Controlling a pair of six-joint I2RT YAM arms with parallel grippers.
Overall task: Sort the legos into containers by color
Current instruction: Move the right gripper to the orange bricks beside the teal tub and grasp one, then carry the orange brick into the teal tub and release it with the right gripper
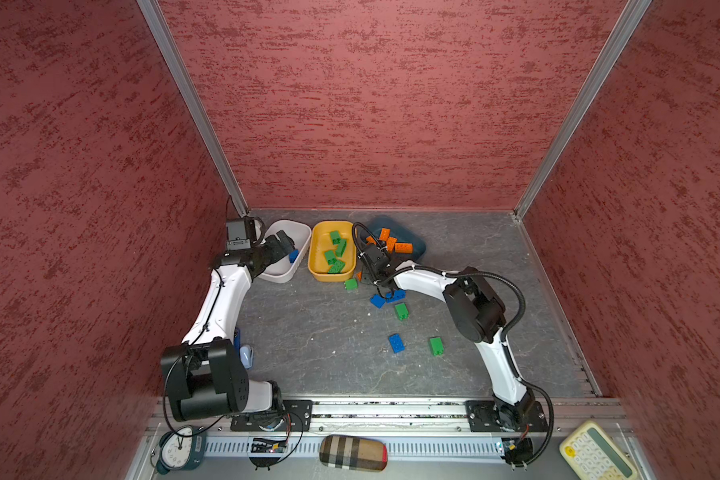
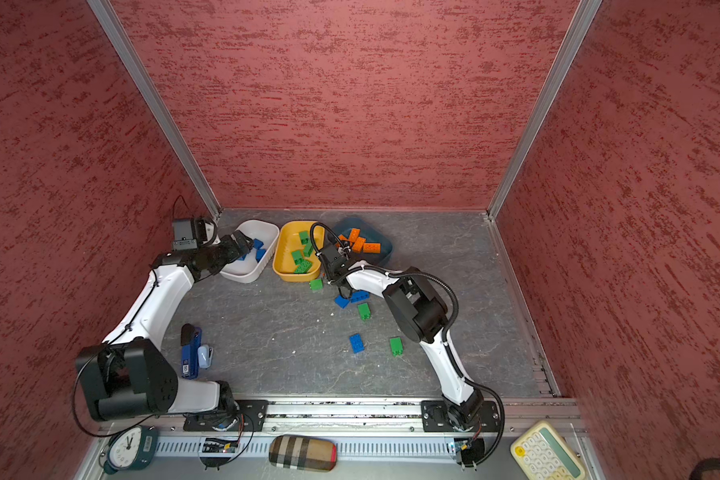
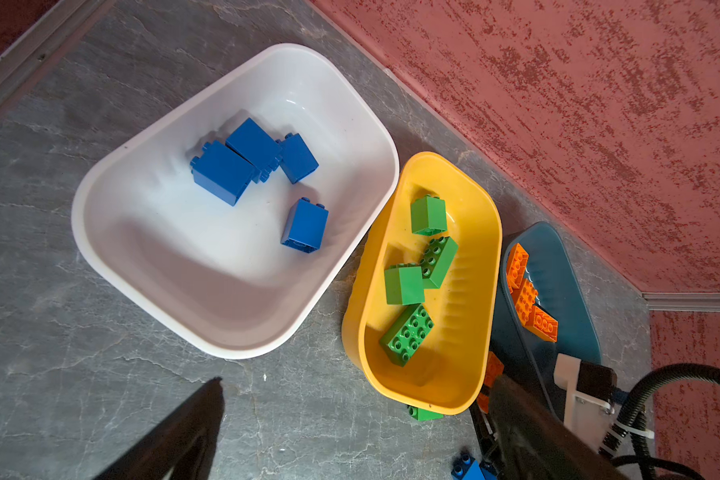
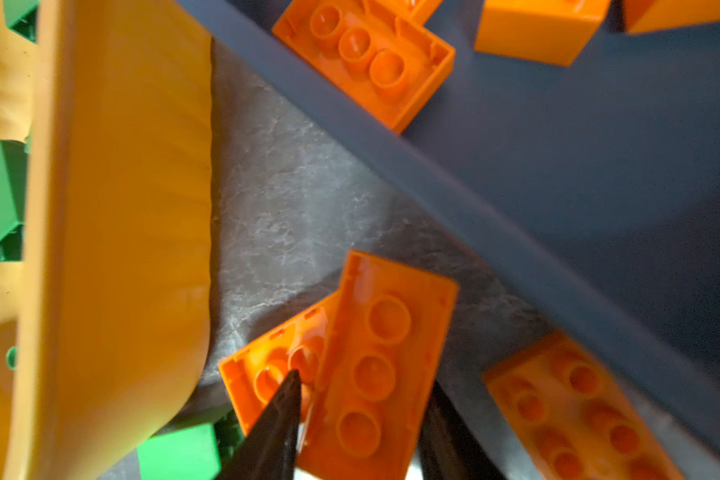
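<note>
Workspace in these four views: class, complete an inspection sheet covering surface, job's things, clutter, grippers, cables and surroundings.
Surface: grey stone-look tabletop, few white specks.
Job's things: white tub holds blue, yellow tub green, teal tub orange; three green bricks and three blue bricks lie loose.
Clutter: stapler; clock, plaid case, calculator on front ledge.
Grippers: left gripper open, empty, at white tub; right gripper closing on orange brick between yellow and teal tubs.
Cables: black hose along right arm.
Surroundings: red textured walls.
</note>
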